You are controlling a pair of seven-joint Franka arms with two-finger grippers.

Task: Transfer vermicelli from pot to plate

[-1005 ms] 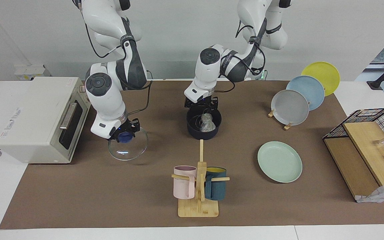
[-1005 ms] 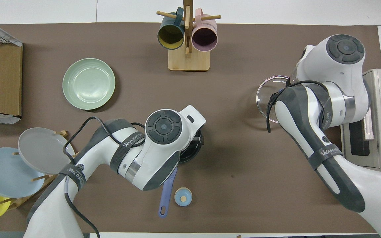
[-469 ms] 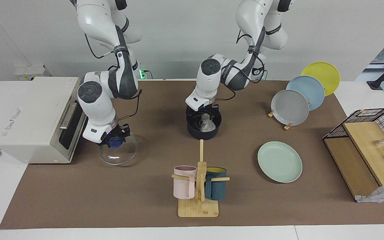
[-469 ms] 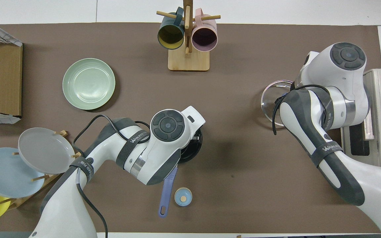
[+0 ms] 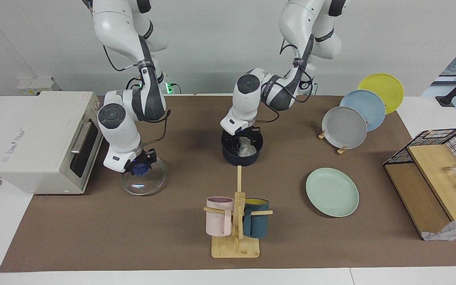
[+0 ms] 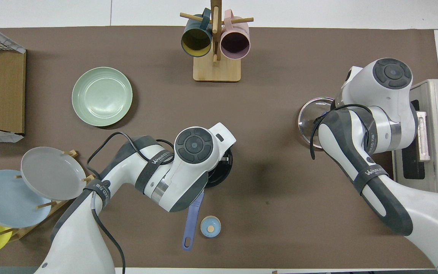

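Reaching into the small dark navy saucepan, the left hand now sits lower than a second ago, down at the rim and right over the clump of thin white vermicelli. Can't tell whether its fingers are spread or pinched, so no confirmed grasp. Noodles are in the pot, not lifted. The overhead view is no help: the wrist covers most of the pot, only its rim edge and long blue handle show.

Right hand is pinched on the blue knob of the clear glass lid. It has carried the lid toward the white toaster oven and lowered it; the lid now looks set on the desk, or nearly so, just beside the oven.

Round pale mint-green plate is bare, toward the left arm's end of the desk and farther from the robots than the pot.

My read: lid is off and parked, pick is underway, transfer not started. Next is close on the strands, lift clear of the rim, then move over the plate. Risk: strands slipping out or trailing.
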